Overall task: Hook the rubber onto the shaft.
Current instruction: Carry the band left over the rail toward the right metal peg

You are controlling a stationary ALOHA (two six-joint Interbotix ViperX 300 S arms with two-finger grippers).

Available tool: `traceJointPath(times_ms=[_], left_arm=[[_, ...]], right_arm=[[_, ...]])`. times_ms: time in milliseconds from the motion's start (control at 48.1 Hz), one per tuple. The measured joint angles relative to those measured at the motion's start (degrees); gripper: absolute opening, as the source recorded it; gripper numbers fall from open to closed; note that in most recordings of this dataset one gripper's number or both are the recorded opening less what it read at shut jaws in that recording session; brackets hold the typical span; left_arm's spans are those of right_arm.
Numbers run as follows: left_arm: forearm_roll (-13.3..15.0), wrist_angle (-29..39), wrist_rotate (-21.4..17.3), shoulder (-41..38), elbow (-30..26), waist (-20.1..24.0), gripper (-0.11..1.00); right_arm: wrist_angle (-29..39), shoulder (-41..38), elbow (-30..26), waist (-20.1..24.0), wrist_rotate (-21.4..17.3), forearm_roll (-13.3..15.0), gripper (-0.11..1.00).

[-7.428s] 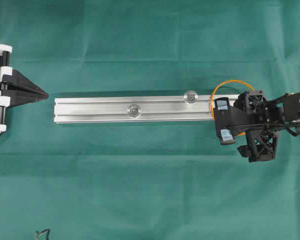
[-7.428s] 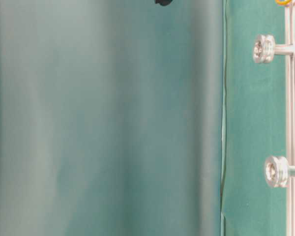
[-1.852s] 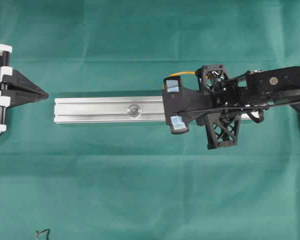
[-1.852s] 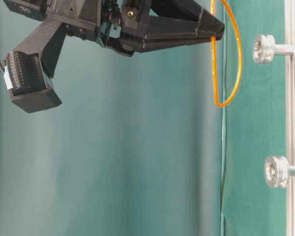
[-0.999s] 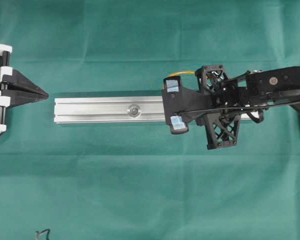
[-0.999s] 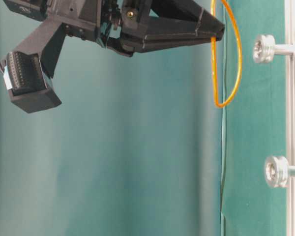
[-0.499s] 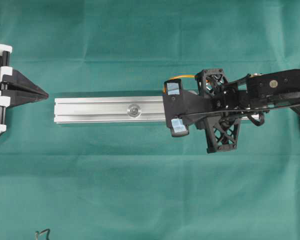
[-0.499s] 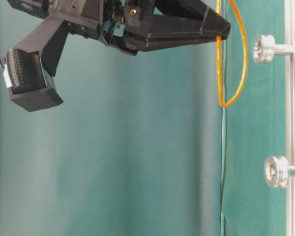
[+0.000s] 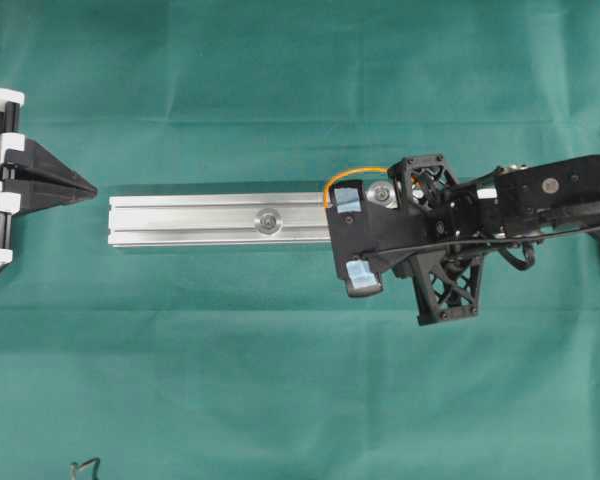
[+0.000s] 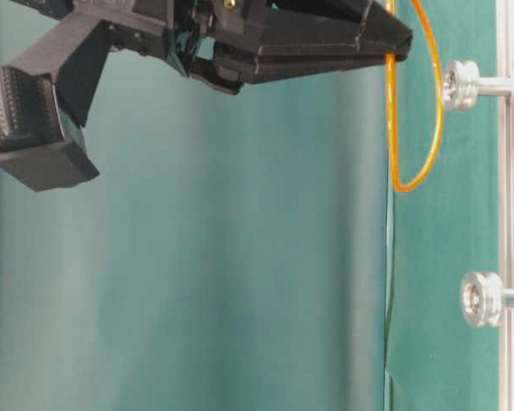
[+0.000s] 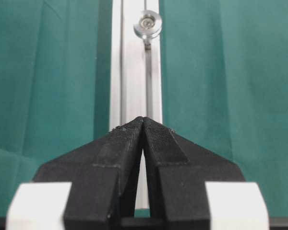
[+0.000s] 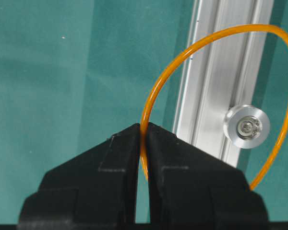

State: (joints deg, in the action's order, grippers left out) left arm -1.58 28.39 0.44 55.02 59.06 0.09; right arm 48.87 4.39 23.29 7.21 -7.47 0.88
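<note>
The rubber [image 12: 182, 52] is a thin orange loop pinched between the tips of my right gripper [image 12: 144, 127], which is shut on it. In the table-level view the loop [image 10: 393, 128] hangs from the right gripper [image 10: 404, 44] just short of the head of the upper shaft [image 10: 460, 85]. Through the right wrist view, that shaft [image 12: 246, 126] shows inside the loop's outline. From overhead, an orange arc [image 9: 355, 172] curves beside this shaft [image 9: 383, 194] on the silver rail [image 9: 200, 220]. My left gripper [image 9: 85, 188] rests shut and empty off the rail's left end.
A second shaft [image 9: 268, 220] stands mid-rail, also visible as the lower shaft [image 10: 481, 299] and far ahead of the left gripper [image 11: 147, 25]. Green cloth [image 9: 280, 380] covers the table. The left arm's white and black mount [image 9: 2, 150] sits at the left edge.
My right gripper has lifted the rubber and carried it along the rail, bringing the loop up near the shaft's head. The left gripper has not moved.
</note>
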Motion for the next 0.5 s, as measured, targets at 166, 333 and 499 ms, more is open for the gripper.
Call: traceJointPath(times_ms=[166,333,499], left_arm=[[0.00,0.00,0.00,0.00,0.00,0.00,0.00],[0.00,0.00,0.00,0.00,0.00,0.00,0.00],[0.00,0.00,0.00,0.00,0.00,0.00,0.00]], right_arm=[[-0.35,-0.09,-0.09,0.53,0.00,-0.35,0.07],[-0.62,-0.09,0.00,1.14,0.00,-0.44,0.07],[-0.70,-0.09,-0.09,2.02,0.00,-0.53,0.07]])
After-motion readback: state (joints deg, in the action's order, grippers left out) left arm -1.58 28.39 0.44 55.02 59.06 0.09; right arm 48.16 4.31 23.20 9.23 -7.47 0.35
